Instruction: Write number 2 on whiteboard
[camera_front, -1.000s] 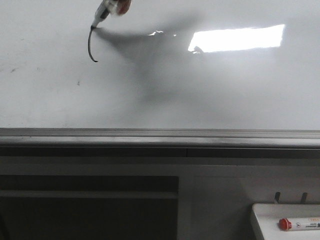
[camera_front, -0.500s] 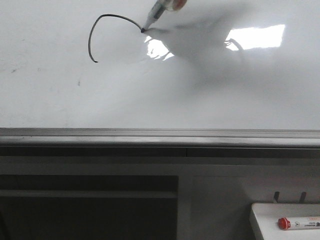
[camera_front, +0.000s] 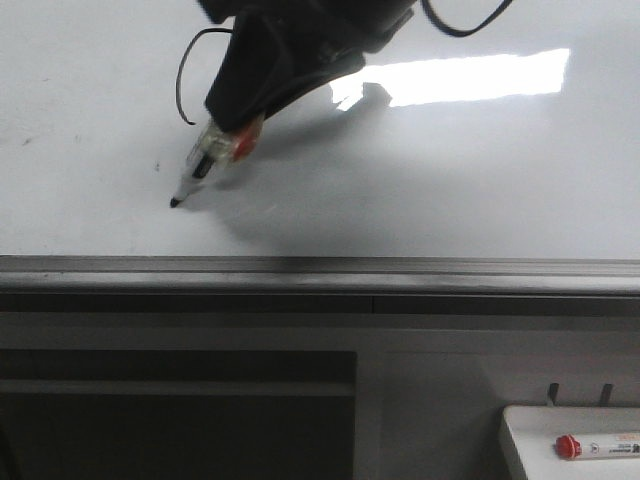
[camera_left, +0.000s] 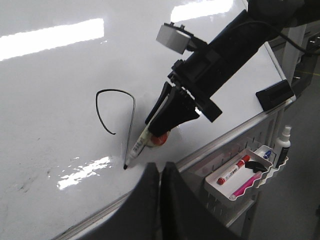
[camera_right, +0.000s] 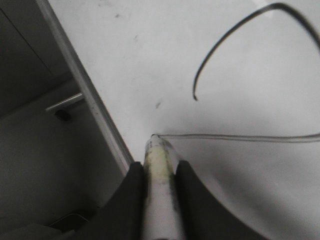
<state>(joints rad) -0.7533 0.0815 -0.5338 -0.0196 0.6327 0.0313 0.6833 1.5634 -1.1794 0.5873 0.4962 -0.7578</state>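
Observation:
The whiteboard carries a partly drawn number 2: a rounded top hook and a long diagonal. In the front view only the hook shows, as the arm hides the diagonal. My right gripper is shut on a white marker. The marker's black tip touches the board at the diagonal's lower end, above the grey bottom rail. In the right wrist view the marker sits between the fingers, with the thin diagonal trailing away. My left gripper is shut and empty, hanging off the board near the rail.
A small white tray hangs below the board at the right with a red-capped marker. In the left wrist view the tray also holds a pink item, with a spray bottle beside it. A black eraser sits at the board's edge.
The marker has swept from the right end of the hook down and left, drawing the diagonal. The right arm now fills the upper middle of the front view.

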